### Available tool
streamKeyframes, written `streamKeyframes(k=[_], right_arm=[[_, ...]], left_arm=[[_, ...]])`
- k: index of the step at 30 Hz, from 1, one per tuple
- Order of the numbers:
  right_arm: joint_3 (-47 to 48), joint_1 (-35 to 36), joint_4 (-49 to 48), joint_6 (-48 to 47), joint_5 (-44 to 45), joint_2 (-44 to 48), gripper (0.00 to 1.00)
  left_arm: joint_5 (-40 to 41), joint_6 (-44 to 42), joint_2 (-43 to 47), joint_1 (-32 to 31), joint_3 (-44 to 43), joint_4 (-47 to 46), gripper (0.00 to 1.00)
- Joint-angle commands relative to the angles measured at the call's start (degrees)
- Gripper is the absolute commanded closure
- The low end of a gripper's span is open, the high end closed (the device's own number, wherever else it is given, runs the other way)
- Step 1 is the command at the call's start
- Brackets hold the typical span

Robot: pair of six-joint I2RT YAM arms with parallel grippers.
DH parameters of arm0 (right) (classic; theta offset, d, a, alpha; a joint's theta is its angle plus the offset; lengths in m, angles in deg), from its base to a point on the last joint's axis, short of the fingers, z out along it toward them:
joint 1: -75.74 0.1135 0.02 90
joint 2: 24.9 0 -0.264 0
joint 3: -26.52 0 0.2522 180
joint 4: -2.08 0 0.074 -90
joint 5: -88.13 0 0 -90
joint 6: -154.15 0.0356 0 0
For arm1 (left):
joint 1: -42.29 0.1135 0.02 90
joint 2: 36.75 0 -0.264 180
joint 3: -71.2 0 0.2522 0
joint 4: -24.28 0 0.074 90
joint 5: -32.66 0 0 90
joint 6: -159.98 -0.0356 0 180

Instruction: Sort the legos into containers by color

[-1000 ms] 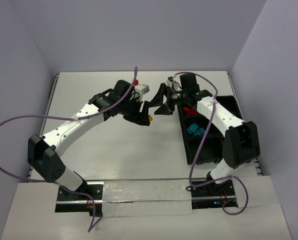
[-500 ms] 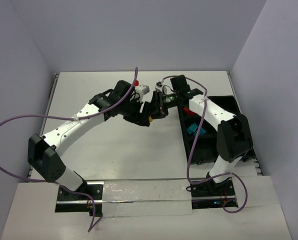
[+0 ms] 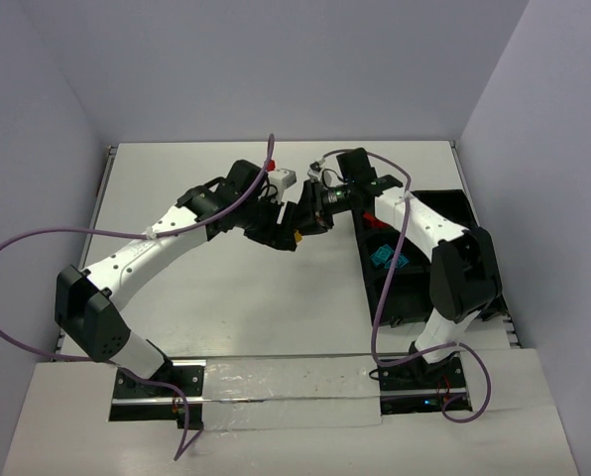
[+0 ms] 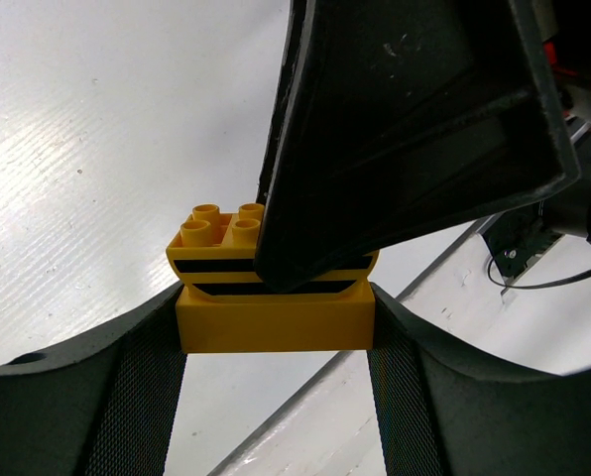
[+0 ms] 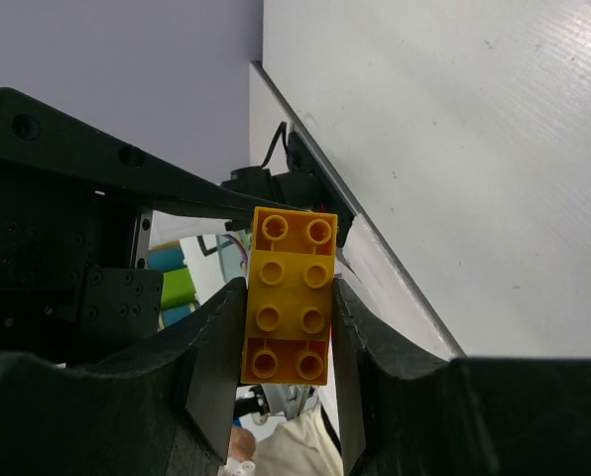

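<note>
A yellow lego (image 4: 274, 322) with black stripes is held above the table, pinched between my left gripper's (image 4: 276, 347) mesh pads. My right gripper (image 5: 290, 337) has come in from the right and is shut on the same yellow lego (image 5: 290, 297), its fingers pressed against both long sides. Seen from the top, the two grippers meet at the yellow lego (image 3: 297, 236) in mid table. The containers (image 3: 462, 213), a black tray at the right, hold cyan legos (image 3: 387, 258) and a red lego (image 3: 372, 219).
The right arm's forearm (image 3: 414, 223) crosses over the tray's far bins. Purple cables (image 3: 38, 238) loop off both arms. Walls close in the table at the left, back and right.
My right gripper has moved left to the left gripper and closed its open jaws on the yellow lego. The left arm has stayed still.
</note>
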State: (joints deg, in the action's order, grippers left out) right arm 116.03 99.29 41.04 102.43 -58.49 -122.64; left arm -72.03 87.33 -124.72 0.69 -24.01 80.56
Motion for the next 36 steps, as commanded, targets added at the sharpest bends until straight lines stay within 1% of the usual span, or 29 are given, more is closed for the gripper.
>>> streamKeyframes(k=[1,6,12,16,19,24,30,32,36], right_arm=[[-0.3,-1.6,0.0,0.4,8.1,2.4,1.00],[0.4,-3.4,-1.6,2.6,11.4,4.1,1.00],[2.1,-7.1,-7.4,7.2,9.7,5.7,1.00],[2.1,-8.6,-5.6,5.5,10.1,6.3,1.00],[-0.4,-10.0,-5.1,4.5,10.9,6.8,1.00],[-3.4,-12.1,-0.1,-0.2,15.9,8.6,1.00],[-5.1,-15.2,11.1,-9.0,30.8,14.3,1.00],[-7.4,-17.0,13.9,-11.3,34.2,17.3,1.00],[-14.4,-21.9,15.2,-12.2,36.3,24.7,1.00]], left_arm=[[-0.7,-0.5,1.8,0.0,-0.3,-3.3,0.60],[-1.1,-0.7,1.4,0.0,0.8,-3.5,0.60],[-2.1,0.0,0.8,-0.1,1.9,-4.4,0.61],[-1.9,0.0,1.0,-0.1,2.2,-4.6,0.61],[-1.9,0.1,1.3,-0.1,1.8,-4.6,0.61],[-0.9,0.4,1.3,-0.2,0.8,-4.3,0.61],[-0.4,0.8,0.8,-0.2,-1.5,-3.6,0.61],[-0.9,0.9,-0.1,-0.2,-3.2,-3.2,0.61],[-3.2,1.7,-1.1,-0.7,-5.6,-5.1,0.61]])
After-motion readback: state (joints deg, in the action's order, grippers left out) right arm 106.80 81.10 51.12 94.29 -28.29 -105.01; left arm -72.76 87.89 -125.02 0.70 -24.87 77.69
